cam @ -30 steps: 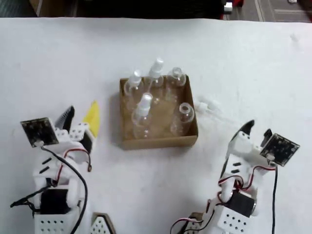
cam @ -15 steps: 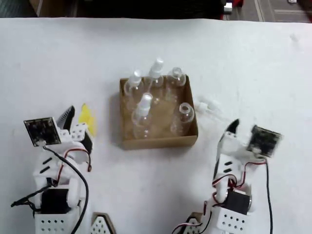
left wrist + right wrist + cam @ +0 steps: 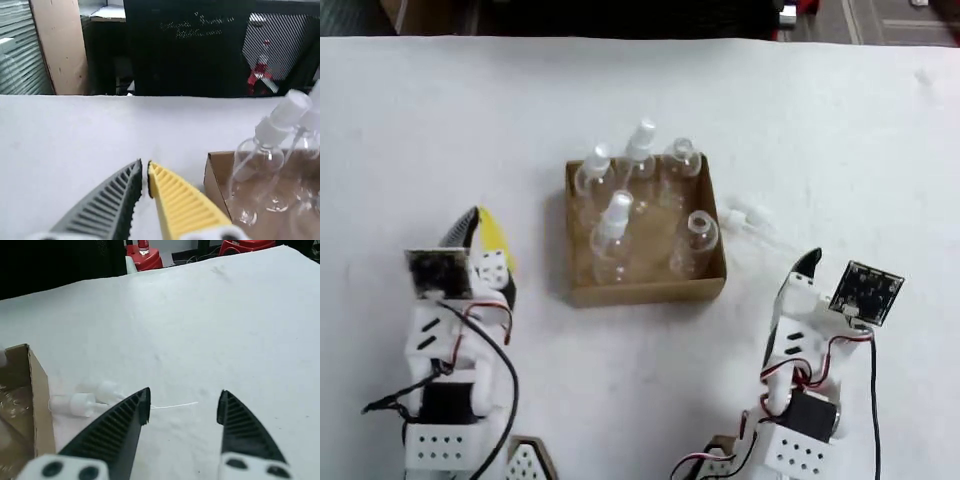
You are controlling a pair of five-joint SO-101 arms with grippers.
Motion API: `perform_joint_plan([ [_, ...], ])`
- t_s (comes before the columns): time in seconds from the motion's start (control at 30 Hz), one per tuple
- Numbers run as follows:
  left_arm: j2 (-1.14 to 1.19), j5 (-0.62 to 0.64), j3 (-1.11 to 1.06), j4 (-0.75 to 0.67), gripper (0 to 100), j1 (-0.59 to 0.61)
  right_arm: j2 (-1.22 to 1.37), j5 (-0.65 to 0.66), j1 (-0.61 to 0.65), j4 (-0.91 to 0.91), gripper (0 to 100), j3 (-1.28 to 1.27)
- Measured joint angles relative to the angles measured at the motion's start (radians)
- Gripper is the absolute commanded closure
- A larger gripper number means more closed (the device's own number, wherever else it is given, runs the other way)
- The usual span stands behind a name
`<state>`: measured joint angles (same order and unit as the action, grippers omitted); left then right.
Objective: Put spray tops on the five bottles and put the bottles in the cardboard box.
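Left jaws: closed to a thin slit at the tips, holding nothing. They sit low over the desk (image 3: 840, 120), left of the box (image 3: 645, 292) and apart from it.
Right jaws: spread wide and empty, above the desk to the right of the box, near the loose tops.
Loose tops (image 3: 745, 217): two white spray tops lying on their sides on the desk, just beside the box's right wall. A thin tube (image 3: 172, 405) runs out from one.
Box: open cardboard at mid-desk, between the two arms. Five clear bottles stand upright inside.
Capped bottles (image 3: 616, 215): three. One is at near left, and two are in the far row, at its left and middle.
Bare bottles (image 3: 700, 228): two without tops, at the near right and far right corners.
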<state>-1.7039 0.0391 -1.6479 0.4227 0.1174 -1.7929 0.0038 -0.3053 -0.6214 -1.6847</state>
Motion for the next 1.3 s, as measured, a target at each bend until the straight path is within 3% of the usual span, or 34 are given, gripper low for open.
perform_joint_plan([
  [0.2,0.000,-0.152,-0.034,0.000,98,-0.118,0.000,-0.003,0.003,0.000,66.9,0.000],
  [0.37,0.000,-0.232,-0.052,-0.020,98,-0.170,0.000,-0.003,0.002,0.000,67.0,0.000],
  [0.43,0.000,-0.233,-0.052,-0.023,98,-0.172,0.000,0.023,0.002,0.000,70.7,0.000],
  [0.63,0.000,-0.186,-0.052,-0.031,98,-0.129,0.000,0.147,0.077,-0.015,96.1,0.000],
  [0.73,0.028,-0.183,-0.035,-0.011,98,-0.129,0.000,0.186,0.084,-0.017,98.1,0.000],
  [0.97,0.311,-0.176,0.107,-0.014,98,-0.118,0.000,0.249,0.097,-0.011,97.4,0.000],
  [1.3,0.914,-0.121,0.324,-0.167,98,-0.055,0.000,0.249,0.069,0.015,97.3,0.000],
])
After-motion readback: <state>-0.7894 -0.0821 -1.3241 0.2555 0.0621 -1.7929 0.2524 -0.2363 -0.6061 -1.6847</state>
